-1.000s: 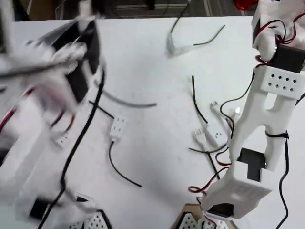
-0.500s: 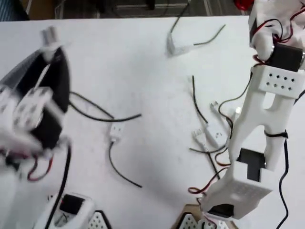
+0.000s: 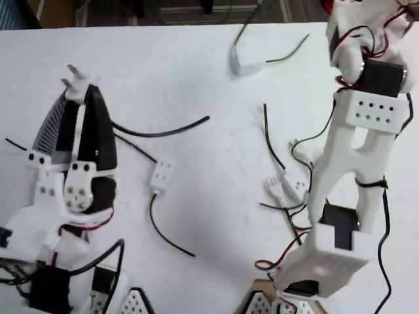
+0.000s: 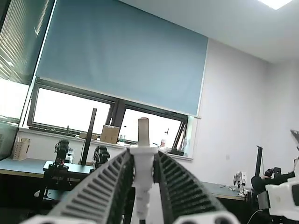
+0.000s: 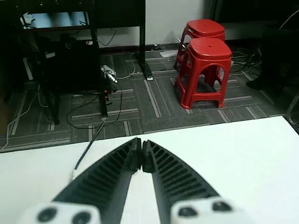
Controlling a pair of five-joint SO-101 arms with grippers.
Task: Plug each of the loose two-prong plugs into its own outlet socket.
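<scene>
White plug (image 4: pixel 142 173) sits pinched in my left gripper (image 4: pixel 142 156), the ribbed fingers pressed on either side of its body and both prongs sticking out past the tips. That wrist camera faces out across the room, at a window (image 4: pixel 70 109) under a blue blind (image 4: pixel 121 65). From above I see this gripper at the left side of the table (image 3: pixel 196 85), pointing toward the far edge with the plug at its tip. A black cord (image 3: pixel 160 131) curves over the table just beside it, and I cannot tell whether it belongs to the held plug. An outlet socket (image 3: pixel 162 175) lies near the table's middle, trailing its own dark cord, apart from the gripper. A plug already joined to a socket lies toward the far edge with two leads. Close against the right arm (image 3: pixel 353 150) there is a cluster: another plug (image 3: pixel 272 185) just beside another socket (image 3: pixel 296 190), cords tangled around them, the socket partly hidden by the arm. My right gripper (image 5: pixel 141 153) has its fingers pressed together on nothing, tips touching, over the table's far edge, with two red stools (image 5: pixel 203 65) on the floor beyond
</scene>
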